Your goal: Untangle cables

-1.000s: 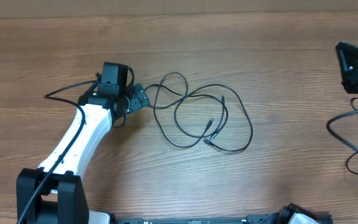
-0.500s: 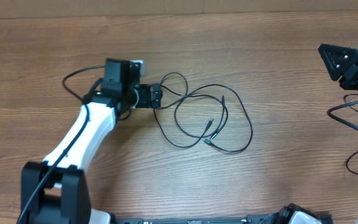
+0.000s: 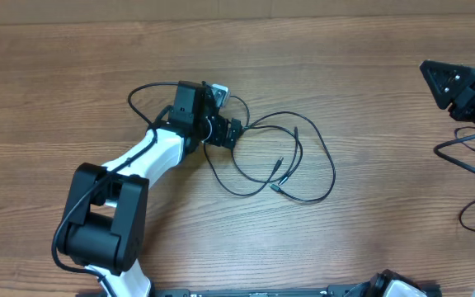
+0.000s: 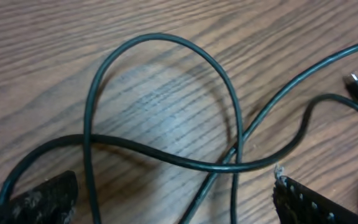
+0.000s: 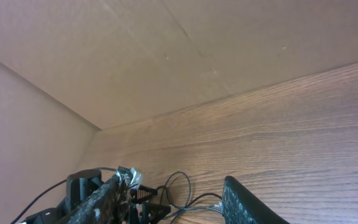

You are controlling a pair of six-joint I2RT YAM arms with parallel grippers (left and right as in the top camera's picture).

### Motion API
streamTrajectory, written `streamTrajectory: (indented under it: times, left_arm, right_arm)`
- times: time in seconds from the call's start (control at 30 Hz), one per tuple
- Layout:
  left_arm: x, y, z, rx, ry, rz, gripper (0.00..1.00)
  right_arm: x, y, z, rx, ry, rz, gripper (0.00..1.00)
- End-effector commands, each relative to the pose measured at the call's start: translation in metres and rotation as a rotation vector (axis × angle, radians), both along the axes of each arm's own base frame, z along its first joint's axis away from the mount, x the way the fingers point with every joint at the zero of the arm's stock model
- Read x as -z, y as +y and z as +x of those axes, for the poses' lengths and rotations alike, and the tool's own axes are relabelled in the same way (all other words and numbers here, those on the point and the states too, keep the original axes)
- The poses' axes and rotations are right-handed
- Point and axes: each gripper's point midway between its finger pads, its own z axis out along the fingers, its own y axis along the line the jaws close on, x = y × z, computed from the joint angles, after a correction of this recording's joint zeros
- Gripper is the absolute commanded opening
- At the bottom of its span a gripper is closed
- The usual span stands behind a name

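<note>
I have my left gripper (image 3: 234, 134), on the white and black left arm (image 3: 151, 153), low over the brown wood-grain table (image 3: 361, 49), at the left edge of the thin black cables (image 3: 333, 173). The cables lie near the middle of the table as loose, overlapping loops, with small plug ends (image 3: 280, 163) resting inside the largest loop.

From the left wrist camera, the dark textured fingers (image 4: 39, 200) sit far apart in the lower corners. One rounded loop of cable arcs up between them and several strands cross in the gap. Nothing is clamped, and I cannot tell whether either finger touches a strand.

My right gripper (image 3: 435, 78) is at the table's right edge, well apart from the cables. Its own camera shows its fingers (image 5: 104, 198) spread, holding nothing, and looking across the table toward the left arm. Thicker black robot wires (image 3: 468, 157) trail below it.
</note>
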Motion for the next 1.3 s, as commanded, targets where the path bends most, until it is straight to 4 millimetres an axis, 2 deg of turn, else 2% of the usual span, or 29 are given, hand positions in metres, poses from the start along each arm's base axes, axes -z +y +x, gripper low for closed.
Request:
streamTrajectory:
  times: [0.0, 0.1, 0.27, 0.43, 0.57, 0.8, 0.87, 1.0, 1.27]
  left_arm:
    - [0.005, 0.005, 0.005, 0.001, -0.024, 0.045, 0.98]
    - [0.007, 0.013, 0.008, -0.027, -0.032, 0.082, 0.98]
    - [0.007, 0.012, 0.008, -0.024, -0.029, 0.078, 1.0]
    - [0.033, 0.014, 0.0, -0.037, 0.044, 0.09, 0.96]
    - [0.046, 0.013, -0.004, -0.046, 0.083, 0.082, 0.95]
    - [0.044, 0.012, 0.001, -0.052, 0.063, 0.075, 0.96]
    - [0.043, 0.012, 0.002, -0.052, 0.057, 0.073, 0.92]
    - [0.043, 0.012, 0.002, -0.05, 0.055, 0.074, 0.75]
    - [0.046, 0.022, 0.005, -0.084, 0.047, 0.127, 0.72]
  right_arm:
    - [-0.01, 0.002, -0.001, -0.01, -0.029, -0.015, 0.48]
    - [-0.01, 0.001, -0.001, -0.007, -0.028, -0.016, 0.48]
    - [-0.01, 0.001, -0.001, -0.007, -0.028, -0.016, 0.48]
    - [-0.008, 0.002, -0.002, -0.007, -0.019, -0.011, 0.48]
    - [-0.008, 0.002, -0.002, -0.008, -0.015, -0.009, 0.48]
    - [-0.008, 0.002, -0.002, -0.007, -0.015, -0.009, 0.48]
    - [-0.008, 0.002, -0.002, -0.007, -0.014, -0.009, 0.47]
    - [-0.007, 0.002, -0.002, -0.007, -0.014, -0.008, 0.44]
    - [-0.005, 0.003, -0.003, -0.008, -0.001, -0.001, 0.35]
